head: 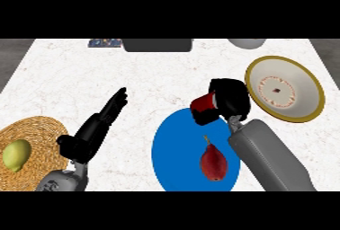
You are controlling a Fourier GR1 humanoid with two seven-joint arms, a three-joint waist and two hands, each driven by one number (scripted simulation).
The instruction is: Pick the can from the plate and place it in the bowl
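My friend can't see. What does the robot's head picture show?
The black right hand holds a red can over the round blue plate, beside a cream, gold-rimmed bowl. A dark red fruit lies on the plate; the left hand rests open.

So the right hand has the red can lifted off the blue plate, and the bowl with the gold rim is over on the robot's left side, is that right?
Not quite. The right hand does hold the red can near the blue plate's far edge, but the head view shows the gold-rimmed bowl on the robot's right, beyond that hand. On the left lies a woven mat with a green fruit.
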